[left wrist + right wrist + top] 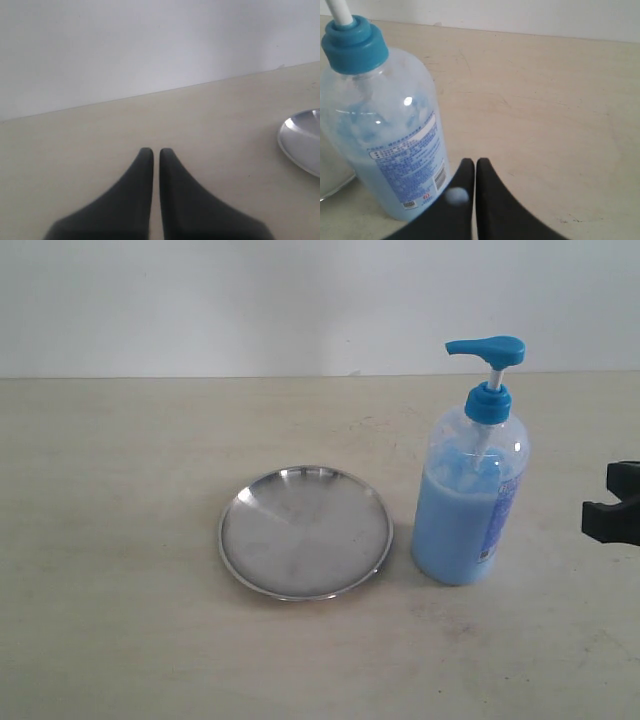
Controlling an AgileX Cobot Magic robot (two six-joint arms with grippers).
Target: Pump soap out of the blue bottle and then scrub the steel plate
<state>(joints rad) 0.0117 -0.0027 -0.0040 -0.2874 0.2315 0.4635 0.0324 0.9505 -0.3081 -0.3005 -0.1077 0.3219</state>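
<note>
The blue bottle (pixel 470 495) stands upright right of centre on the table, its bright blue pump head (pixel 488 350) up on the white stem. Light blue soap (pixel 455 535) fills its lower part. Just to its left lies the steel plate (pixel 305 532), round and shiny. My right gripper (pixel 475 162) is shut with nothing between its fingers, close beside the blue bottle (pixel 390 130); in the exterior view only a black part of it (pixel 615 505) shows at the right edge. My left gripper (pixel 156 151) is shut and holds nothing, and the steel plate's rim (pixel 302 142) lies off to one side.
A pale wooden table (pixel 120 540) carries everything, and a white wall (pixel 200 300) rises behind it. A small pale blob (pixel 456 196) sits on one right finger.
</note>
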